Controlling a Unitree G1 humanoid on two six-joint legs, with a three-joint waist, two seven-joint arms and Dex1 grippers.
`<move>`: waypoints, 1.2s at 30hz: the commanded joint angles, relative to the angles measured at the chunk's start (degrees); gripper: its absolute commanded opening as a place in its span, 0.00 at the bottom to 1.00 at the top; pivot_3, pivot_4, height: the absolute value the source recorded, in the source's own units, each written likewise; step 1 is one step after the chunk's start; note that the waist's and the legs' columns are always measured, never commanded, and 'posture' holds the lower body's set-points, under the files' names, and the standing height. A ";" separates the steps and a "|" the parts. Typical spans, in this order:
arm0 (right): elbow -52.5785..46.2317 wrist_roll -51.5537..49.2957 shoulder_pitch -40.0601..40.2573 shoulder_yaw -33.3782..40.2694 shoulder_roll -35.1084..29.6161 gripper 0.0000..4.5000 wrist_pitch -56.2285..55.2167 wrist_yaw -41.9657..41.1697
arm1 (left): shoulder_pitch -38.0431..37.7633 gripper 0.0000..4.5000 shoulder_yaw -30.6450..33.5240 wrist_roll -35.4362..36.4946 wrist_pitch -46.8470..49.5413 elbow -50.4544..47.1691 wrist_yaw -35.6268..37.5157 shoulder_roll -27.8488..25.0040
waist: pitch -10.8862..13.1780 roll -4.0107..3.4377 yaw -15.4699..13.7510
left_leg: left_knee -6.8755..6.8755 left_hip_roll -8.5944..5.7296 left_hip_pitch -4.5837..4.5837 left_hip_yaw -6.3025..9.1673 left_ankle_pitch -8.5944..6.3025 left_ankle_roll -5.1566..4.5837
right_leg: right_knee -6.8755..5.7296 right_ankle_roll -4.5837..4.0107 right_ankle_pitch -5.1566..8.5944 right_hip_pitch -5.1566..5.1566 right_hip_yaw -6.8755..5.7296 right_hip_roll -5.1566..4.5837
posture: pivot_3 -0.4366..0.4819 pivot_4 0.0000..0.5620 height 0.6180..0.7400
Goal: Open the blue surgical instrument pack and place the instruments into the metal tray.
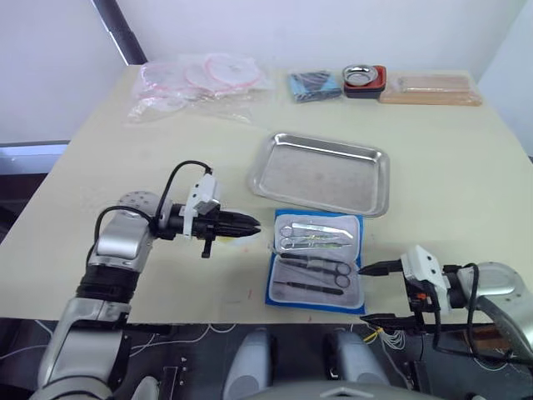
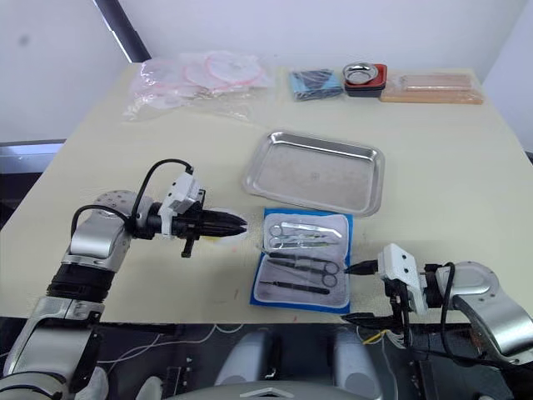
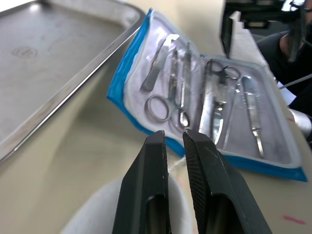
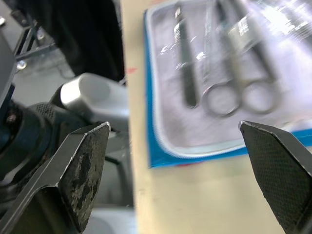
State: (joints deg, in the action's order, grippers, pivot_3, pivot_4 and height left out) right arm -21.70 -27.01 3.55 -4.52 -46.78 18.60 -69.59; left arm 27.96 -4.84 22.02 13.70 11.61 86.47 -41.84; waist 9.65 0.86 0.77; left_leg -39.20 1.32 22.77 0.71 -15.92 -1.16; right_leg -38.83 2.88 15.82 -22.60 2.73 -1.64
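The blue surgical instrument pack (image 1: 271, 285) lies open and flat on the table, its pale lining up, just in front of the metal tray (image 1: 321, 173). Several instruments rest in it, among them ring-handled scissors (image 1: 315, 266) and straight tweezers (image 1: 323, 227). Nothing lies in the tray. My left gripper (image 1: 252, 224) hovers just left of the pack, pointing at it, its fingers (image 3: 153, 161) shut with nothing seen between them. To the right of the pack's near corner, at the table's front edge, my right gripper (image 1: 376, 292) stands wide open, its fingertips (image 4: 90, 146) far apart.
Along the back edge lie clear plastic bags (image 1: 200, 83), a small dark blue bundle (image 1: 315, 85), a round metal bowl in a red holder (image 1: 364, 79) and a flat beige box (image 1: 430, 89). A small white and yellow patch (image 1: 226, 238) sits under my left gripper.
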 commanded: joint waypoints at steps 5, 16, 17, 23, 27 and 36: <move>0.62 -2.35 -4.97 3.48 4.64 1.00 -3.61 2.55 | -2.00 0.60 2.62 2.99 -2.08 -8.28 3.42 -4.17 | 0.11 0.10 -0.09 | 0.02 -0.01 0.10 -0.01 0.00 0.00 | 0.01 0.00 0.00 -0.10 -0.03 -0.04 | 0.48 0.27 1.00; 11.03 5.64 -9.68 -2.92 12.11 1.00 -15.96 1.96 | -3.18 0.99 3.70 6.20 -3.08 -14.59 4.02 -5.89 | 0.27 0.18 0.04 | 0.02 -0.03 0.11 -0.05 0.00 0.00 | -0.02 -0.01 0.00 -0.13 -0.04 -0.06 | 0.48 0.27 1.00; 12.55 6.38 -9.89 -3.39 12.49 1.00 -17.20 1.66 | -3.28 0.99 3.65 6.75 -2.42 -15.51 3.93 -6.15 | 0.28 0.17 0.03 | 0.02 -0.03 0.11 -0.06 0.00 0.00 | -0.02 -0.01 0.00 -0.13 -0.04 -0.06 | 0.48 0.27 1.00; 20.94 9.21 -11.71 -5.49 14.15 1.00 -21.78 -0.24 | -3.49 0.99 3.10 8.13 -0.97 -17.70 3.67 -7.16 | 0.36 0.15 0.00 | 0.01 -0.04 0.09 -0.08 0.00 0.00 | -0.04 -0.01 0.00 -0.13 -0.03 -0.07 | 0.48 0.27 1.00; 26.12 11.12 -12.98 -6.80 15.51 1.00 -24.13 -0.29 | -4.55 0.99 2.37 7.67 -0.95 -18.20 4.13 -8.00 | 0.37 0.15 0.11 | 0.01 -0.04 0.08 -0.07 0.00 0.00 | -0.06 -0.02 -0.01 -0.13 -0.04 -0.05 | 0.48 0.27 1.00; 33.16 14.11 -12.60 -7.80 15.70 1.00 -26.74 -0.21 | -6.71 0.99 2.55 8.09 -0.78 -19.63 2.85 -7.65 | 0.36 0.17 0.09 | -0.01 -0.03 -0.08 -0.11 0.00 0.00 | -0.08 -0.02 -0.01 0.00 -0.01 -0.05 | 0.48 0.27 1.00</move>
State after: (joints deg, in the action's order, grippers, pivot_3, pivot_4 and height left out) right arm 8.34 -16.33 -10.12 -10.97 -29.86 -8.76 -69.82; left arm 21.42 -2.87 29.43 13.31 -6.25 88.66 -49.19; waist 10.00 1.02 0.87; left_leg -39.21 1.30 22.69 0.61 -15.92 -1.16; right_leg -38.91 2.86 15.81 -22.60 2.72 -1.68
